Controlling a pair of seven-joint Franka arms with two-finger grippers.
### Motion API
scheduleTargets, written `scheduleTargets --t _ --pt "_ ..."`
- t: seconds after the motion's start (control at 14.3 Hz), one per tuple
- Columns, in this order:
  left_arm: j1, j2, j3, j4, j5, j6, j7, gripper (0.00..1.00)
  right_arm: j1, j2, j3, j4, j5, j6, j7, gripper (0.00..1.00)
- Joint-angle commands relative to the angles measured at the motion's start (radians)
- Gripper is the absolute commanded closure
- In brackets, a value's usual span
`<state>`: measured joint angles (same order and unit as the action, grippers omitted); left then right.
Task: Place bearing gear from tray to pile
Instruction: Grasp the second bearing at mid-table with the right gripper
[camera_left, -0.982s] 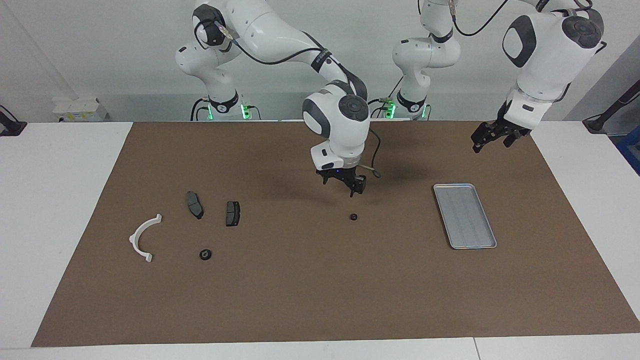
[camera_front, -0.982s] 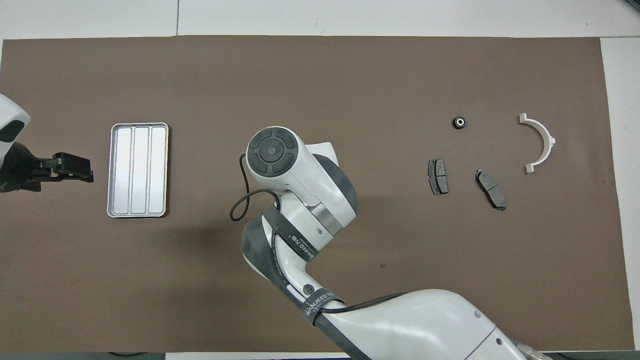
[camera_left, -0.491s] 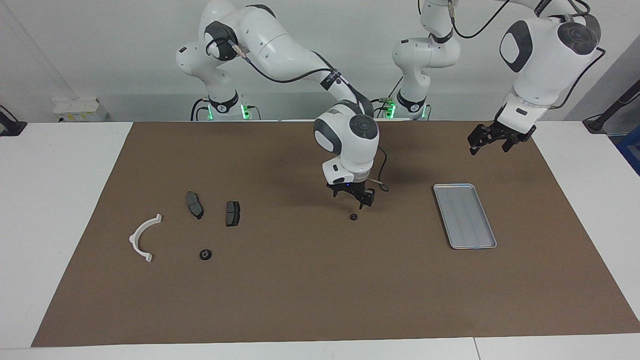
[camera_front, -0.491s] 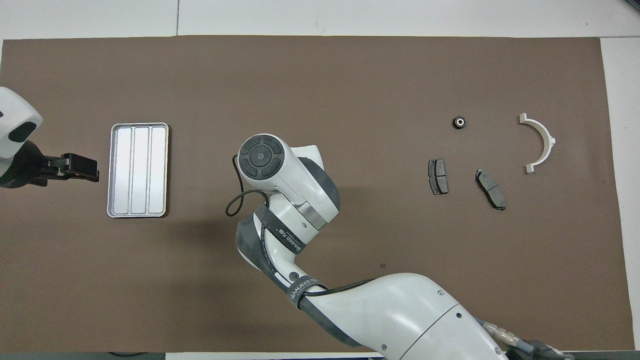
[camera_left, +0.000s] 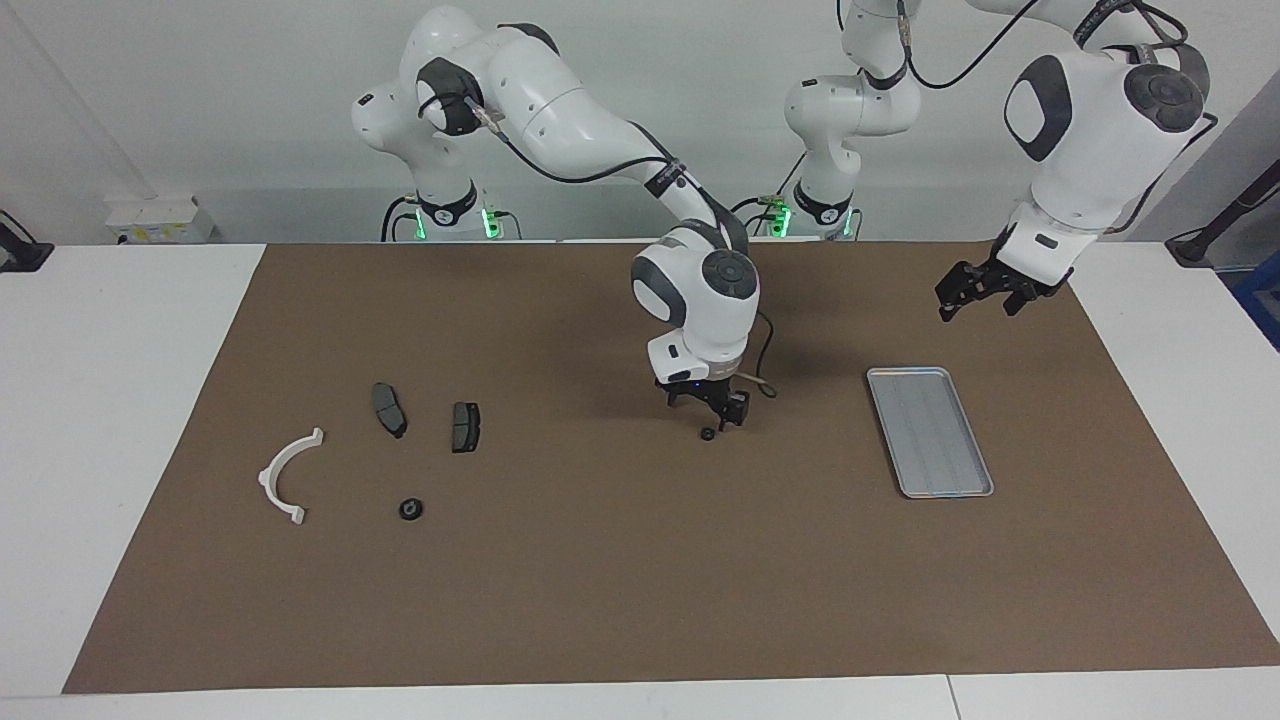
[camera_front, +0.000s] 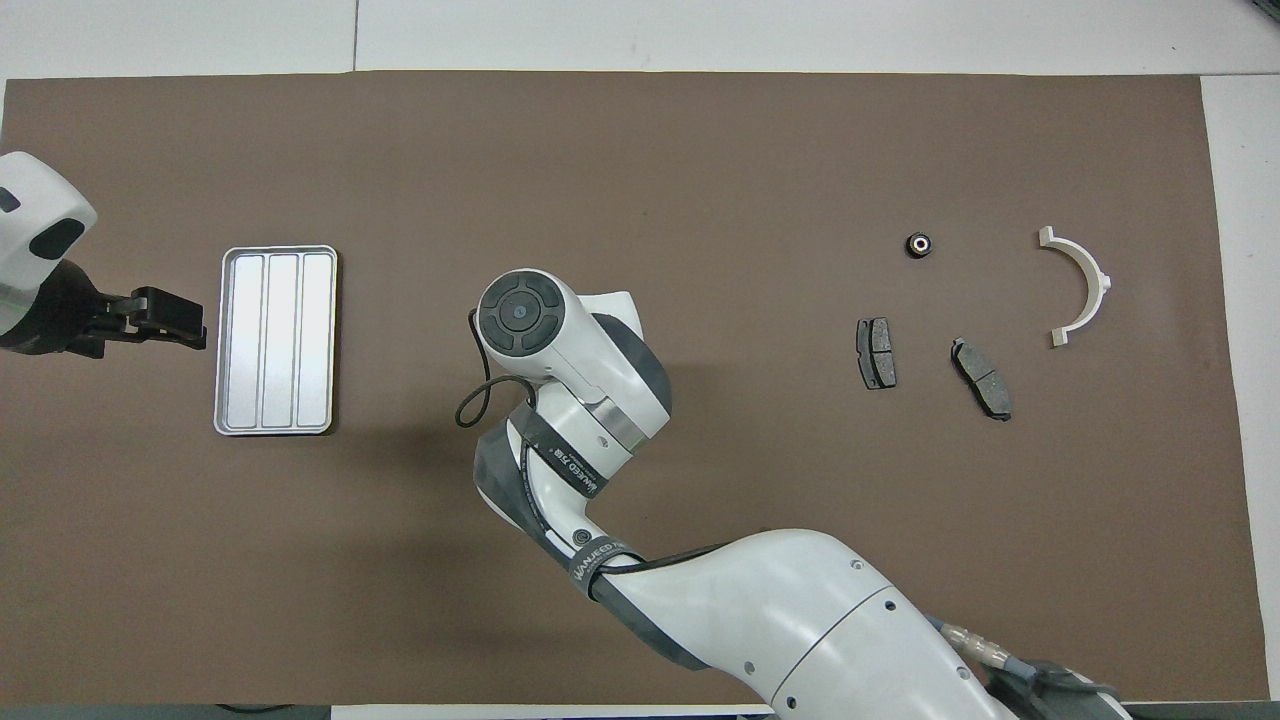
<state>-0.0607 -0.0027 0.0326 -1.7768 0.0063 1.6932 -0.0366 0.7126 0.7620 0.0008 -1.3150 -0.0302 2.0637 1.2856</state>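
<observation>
Facing view – high, across table (camera_left: 150, 400), toward robots; overhead – steeply down; both share mat (camera_front: 640, 150).

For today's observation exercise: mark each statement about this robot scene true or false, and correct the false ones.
1. The tray holds a gear. False: nothing lies in it.
2. The right gripper is low over a small gear on the mat. True.
3. The left gripper grips the tray. False: it hangs open in the air, apart from the tray.
4. Another gear lies by the white bracket and two pads. True.
5. The right gripper is shut on the gear. False: it is open.
</observation>
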Motion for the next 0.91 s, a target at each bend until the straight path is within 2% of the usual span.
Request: scheduleTargets --t 0.0,0.21,0.63,0.7,0.77,0.84 --pt "0.028 -0.002 -0.008 0.025 -0.012 -0.035 0.02 0.0 0.001 0.033 -0.001 0.057 -0.023 -0.007 0.032 0.0" --pt "0.03 -0.003 -0.01 0.025 -0.012 -0.04 0.018 0.0 -0.002 0.045 -0.005 0.072 -0.023 0.003 0.031 0.0" --pt "0.044 -0.017 -0.023 0.023 -0.014 -0.055 0.017 0.0 0.001 0.065 -0.005 0.069 -0.037 0.026 0.043 0.07" --pt "0.041 -0.017 -0.023 0.023 -0.014 -0.056 0.009 0.0 0.001 0.065 -0.005 0.071 -0.046 0.023 0.041 0.12" --pt "0.032 -0.017 -0.023 0.023 -0.012 -0.058 0.004 0.0 -0.001 0.065 -0.004 0.071 -0.048 0.024 0.041 0.22" --pt "0.032 -0.017 -0.023 0.022 -0.012 -0.057 0.006 0.0 0.001 0.065 -0.004 0.071 -0.048 0.019 0.041 0.38"
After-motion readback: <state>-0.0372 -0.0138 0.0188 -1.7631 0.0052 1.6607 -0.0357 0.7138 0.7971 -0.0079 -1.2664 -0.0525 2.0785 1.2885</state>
